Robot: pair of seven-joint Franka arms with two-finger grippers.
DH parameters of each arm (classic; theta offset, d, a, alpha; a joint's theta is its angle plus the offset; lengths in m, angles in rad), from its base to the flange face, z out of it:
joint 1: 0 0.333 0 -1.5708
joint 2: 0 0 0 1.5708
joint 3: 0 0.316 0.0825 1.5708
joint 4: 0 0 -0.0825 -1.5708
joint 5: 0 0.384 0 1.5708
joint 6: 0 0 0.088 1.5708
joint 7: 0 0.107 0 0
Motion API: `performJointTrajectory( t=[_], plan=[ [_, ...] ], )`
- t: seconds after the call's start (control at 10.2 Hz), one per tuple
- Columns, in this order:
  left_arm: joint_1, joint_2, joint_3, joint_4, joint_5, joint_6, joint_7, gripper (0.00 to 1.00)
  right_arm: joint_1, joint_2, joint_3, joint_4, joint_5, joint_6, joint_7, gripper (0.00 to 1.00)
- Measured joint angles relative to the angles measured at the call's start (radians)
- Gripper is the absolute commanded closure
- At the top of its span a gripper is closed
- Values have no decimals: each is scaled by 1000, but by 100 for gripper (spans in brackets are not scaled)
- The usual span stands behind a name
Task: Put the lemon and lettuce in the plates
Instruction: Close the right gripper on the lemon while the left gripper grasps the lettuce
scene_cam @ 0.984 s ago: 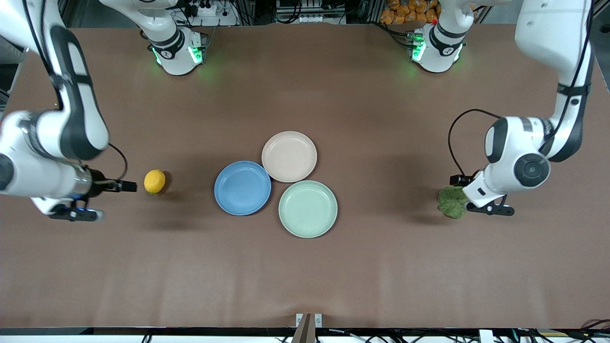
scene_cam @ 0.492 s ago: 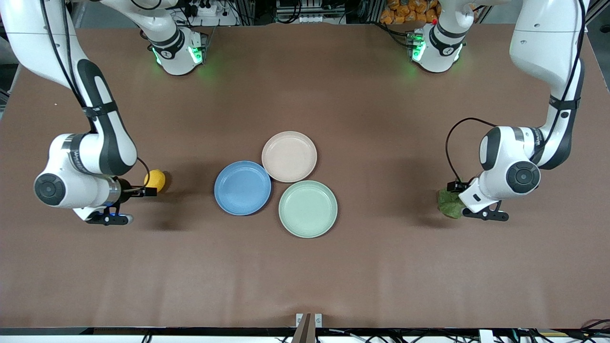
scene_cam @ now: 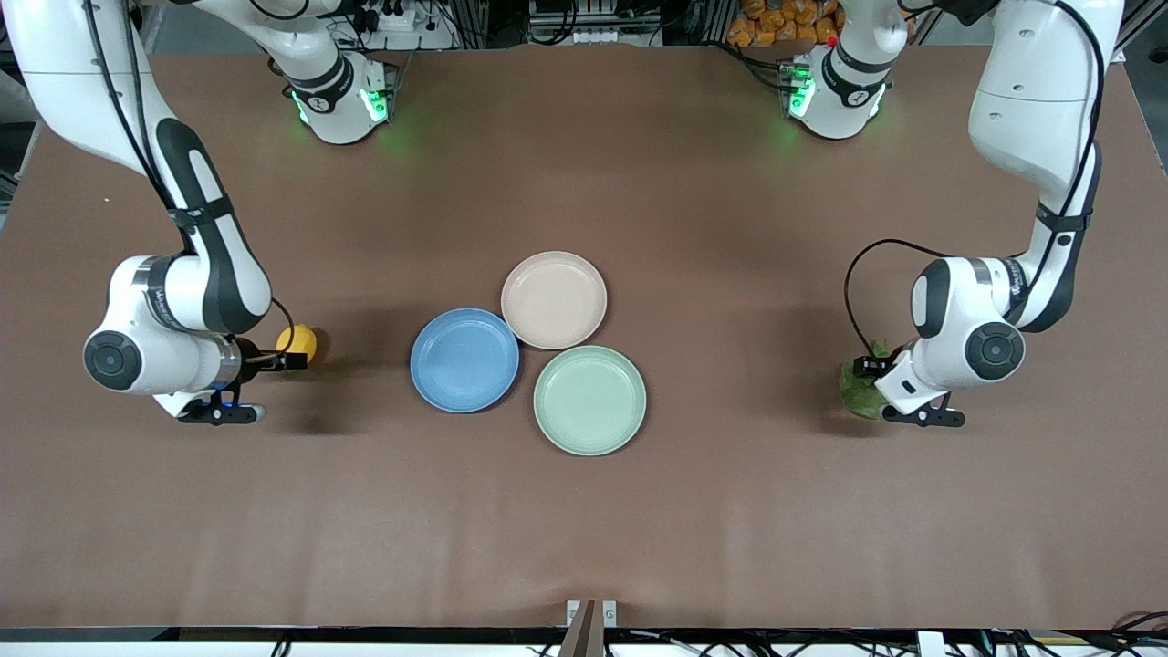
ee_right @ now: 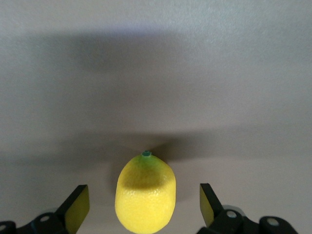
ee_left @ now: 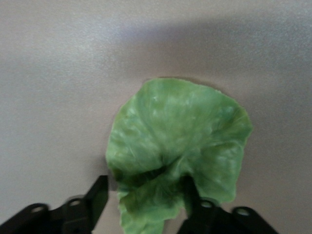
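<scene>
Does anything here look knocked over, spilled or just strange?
Nothing stands out. The lemon sits whole between the right end effector's open fingers, the lettuce lies flat at the left end effector, and all three plates are empty and level.

The right arm bends down low near its own end of the table, its right gripper (ee_right: 141, 207) spread wide with a finger on either side of the lemon (ee_right: 145, 198). The left arm does likewise at its end, the left gripper (ee_left: 146, 195) parted over the lettuce (ee_left: 178, 151).
</scene>
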Motion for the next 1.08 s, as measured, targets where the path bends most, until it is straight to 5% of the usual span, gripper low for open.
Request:
performJointTrajectory(
  t=[0.39, 0.49, 0.79, 0.98, 1.08],
  plan=[
    [-9, 0, -16, 13, -10, -7, 0, 100, 0, 17, -1, -7, 0, 2, -5, 3],
    [-8, 0, -16, 19, -10, -5, 1, 100, 0, 25, -1, -7, 0, 2, -5, 11],
    [-7, -14, -46, 57, -13, -36, -6, 100, 0, 30, -2, -7, 0, 0, -6, 61],
    [-10, -46, -115, 119, -24, -156, -93, 100, 0, 29, -3, -5, 0, -1, -6, 71],
    [-11, -62, -163, 146, -47, -203, -163, 100, 0, 29, -5, -5, 0, -1, -6, 85]
  ],
)
